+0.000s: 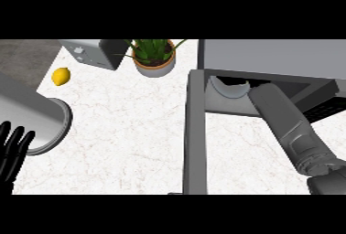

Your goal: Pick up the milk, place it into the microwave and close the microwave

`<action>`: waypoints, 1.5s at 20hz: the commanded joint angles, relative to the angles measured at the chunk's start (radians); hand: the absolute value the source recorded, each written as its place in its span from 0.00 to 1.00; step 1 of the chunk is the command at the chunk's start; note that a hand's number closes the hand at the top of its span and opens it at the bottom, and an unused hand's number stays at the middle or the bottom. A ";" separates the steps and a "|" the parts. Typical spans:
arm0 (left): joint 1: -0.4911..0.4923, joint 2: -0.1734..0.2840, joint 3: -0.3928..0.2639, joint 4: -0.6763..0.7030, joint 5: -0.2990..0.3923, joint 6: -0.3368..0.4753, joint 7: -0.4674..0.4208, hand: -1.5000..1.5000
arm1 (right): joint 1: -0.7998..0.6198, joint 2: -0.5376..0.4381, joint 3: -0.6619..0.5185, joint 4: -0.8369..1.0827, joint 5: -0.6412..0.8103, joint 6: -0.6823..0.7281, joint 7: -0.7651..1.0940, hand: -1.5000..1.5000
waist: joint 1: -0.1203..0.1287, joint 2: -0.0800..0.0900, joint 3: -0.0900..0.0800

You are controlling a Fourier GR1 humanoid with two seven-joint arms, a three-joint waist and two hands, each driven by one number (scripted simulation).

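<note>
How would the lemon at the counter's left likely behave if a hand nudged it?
The lemon looks oval and lies free on the smooth marble counter, so it would probably roll or wobble off line. It seems small, likely light and rigid. The left hand rests open at the view's left edge.

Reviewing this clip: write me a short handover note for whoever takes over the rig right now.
Left hand: open, resting at the view's lower left edge, fingers up.
Right hand: hidden; the right forearm reaches into the open microwave.
Milk: not visible, so I cannot tell whether it is inside yet.
Microwave door: swung wide open.
Left: confirm the milk is set down, withdraw the arm, close the door.
</note>
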 commanded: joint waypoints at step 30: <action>0.134 -0.047 -0.061 -0.064 -0.084 -0.032 -0.066 0.00 | 0.028 -0.057 -0.148 -0.033 -0.103 0.012 -0.135 0.00 | -0.039 -0.019 -0.001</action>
